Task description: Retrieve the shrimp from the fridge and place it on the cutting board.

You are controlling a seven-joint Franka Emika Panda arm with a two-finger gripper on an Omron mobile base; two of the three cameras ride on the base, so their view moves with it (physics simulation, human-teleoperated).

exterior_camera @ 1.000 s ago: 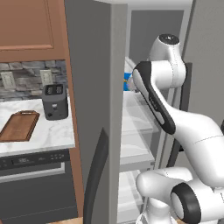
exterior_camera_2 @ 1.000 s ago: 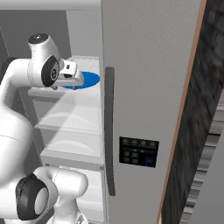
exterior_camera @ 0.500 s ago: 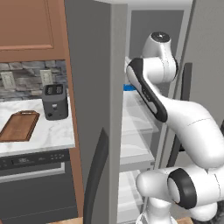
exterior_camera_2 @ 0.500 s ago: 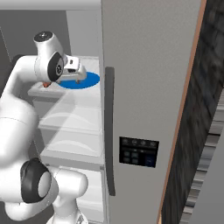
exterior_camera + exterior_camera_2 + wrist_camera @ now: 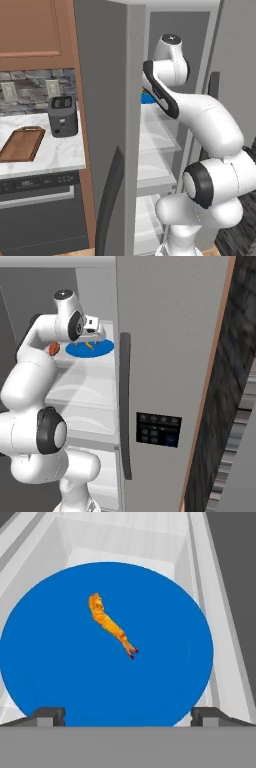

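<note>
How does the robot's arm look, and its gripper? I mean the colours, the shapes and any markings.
The arm is glossy white, built of thick rounded segments, with dark grey to black bands and round caps at the joints. No cables are visible on it, but there are small markings at the joints. The gripper has two small dark, blocky fingertips; its white body carries a small dark patch.

The shrimp (image 5: pixel 111 627), small, orange and slightly curved, lies on a round blue dish (image 5: pixel 165 677) on an upper white shelf of the open grey fridge (image 5: pixel 170 356). The reddish-brown cutting board (image 5: pixel 21 144) lies flat on the bench (image 5: pixel 60 155).
</note>
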